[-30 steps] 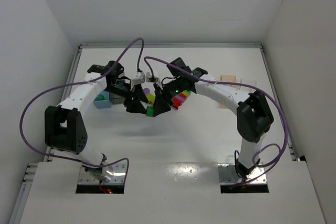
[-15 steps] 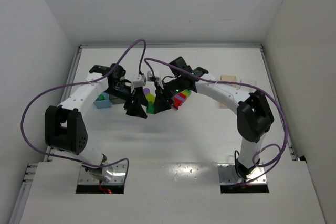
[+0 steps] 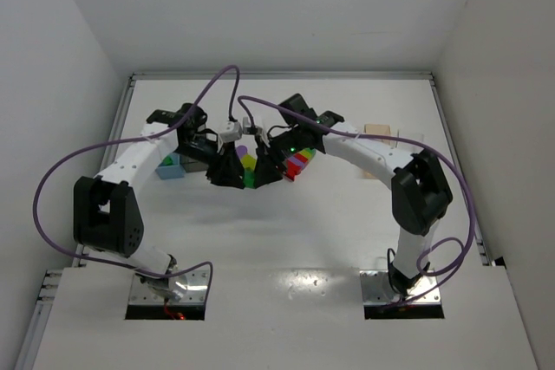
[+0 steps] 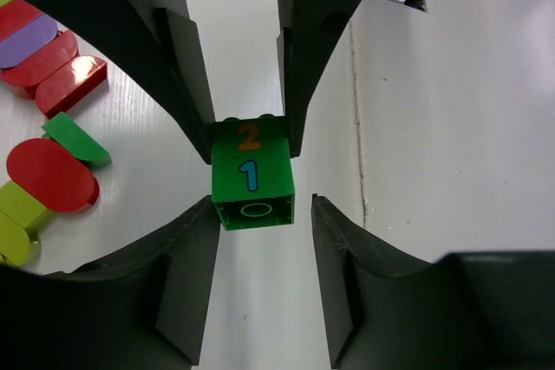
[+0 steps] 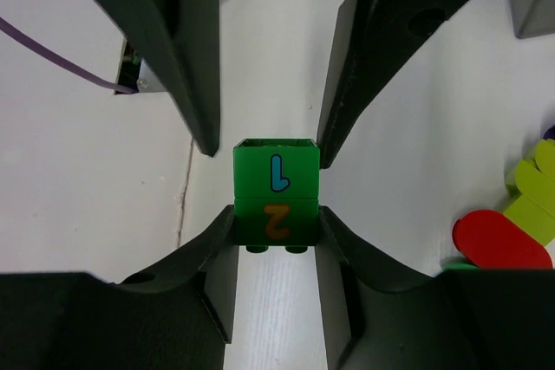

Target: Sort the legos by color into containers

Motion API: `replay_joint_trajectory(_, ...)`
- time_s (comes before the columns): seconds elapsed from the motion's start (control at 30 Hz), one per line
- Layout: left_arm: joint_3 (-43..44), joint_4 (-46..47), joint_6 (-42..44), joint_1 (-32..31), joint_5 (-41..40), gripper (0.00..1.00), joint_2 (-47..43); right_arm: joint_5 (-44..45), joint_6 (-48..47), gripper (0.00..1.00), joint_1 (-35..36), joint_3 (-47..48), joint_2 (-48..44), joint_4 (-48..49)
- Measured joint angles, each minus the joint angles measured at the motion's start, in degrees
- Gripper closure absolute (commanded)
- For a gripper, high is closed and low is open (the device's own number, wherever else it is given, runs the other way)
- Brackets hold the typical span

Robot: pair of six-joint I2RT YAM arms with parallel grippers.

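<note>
The green lego stack [image 4: 251,175] is two green bricks joined together, one printed with a blue 1 and the other with an orange 2. It sits near the middle of the tabletop [image 3: 286,231], a little toward the left edge, between the two arms' tips.

The right gripper [image 5: 276,221] pinches the brick marked 2, with a finger pressed flat against each side. The left gripper [image 4: 260,212] faces it from the opposite end. Its fingers are spread around the brick marked 1; one lies against the brick's side, while a narrow gap shows at the other.

Just behind the stack, toward the back edge, lie loose legos [image 4: 56,175]: red rounded pieces, a small green one, lime ones and a purple one. The rainbow-striped cluster [image 3: 300,162] lies close by, under the right arm.

A light blue container [image 3: 168,167] stands toward the left edge beneath the left arm, with a dark grey container [image 5: 533,6] near it. A peach container [image 3: 378,133] stands well apart toward the right edge.
</note>
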Motion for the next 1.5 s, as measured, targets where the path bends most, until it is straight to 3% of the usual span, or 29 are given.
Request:
replay_joint_trajectory(0.23, -1.0, 4.7, -4.3, 0.0, -0.1, 0.69, -0.1, 0.2, 1.7, 1.0, 0.0, 0.0, 0.0, 0.3)
replay_joint_trajectory(0.53, -5.5, 10.2, -9.6, 3.4, 1.1, 0.76, -3.7, 1.6, 3.0, 1.0, -0.1, -1.4, -0.6, 3.1)
replay_joint_trajectory(0.93, -9.5, 11.6, -13.5, 21.8, -0.3, 0.76, -12.0, 5.3, 2.7, 1.0, -4.8, -6.7, -5.7, 3.4)
replay_joint_trajectory(1.1, -15.7, 24.4, -27.5, 31.5, -11.3, 0.76, -16.8, 6.7, 2.7, 1.0, -4.9, -6.7, -5.9, 3.5)
replay_joint_trajectory(1.3, -17.7, 35.6, -39.3, 31.9, -27.6, 0.68, -17.3, 8.4, 3.0, 1.0, -4.7, -4.8, -5.7, 4.1)
replay_joint_trajectory(1.5, -17.7, 41.7, -45.3, 31.9, -36.0, 0.68, -13.2, 9.4, 4.0, 1.0, -4.6, -2.7, -5.4, 5.5)
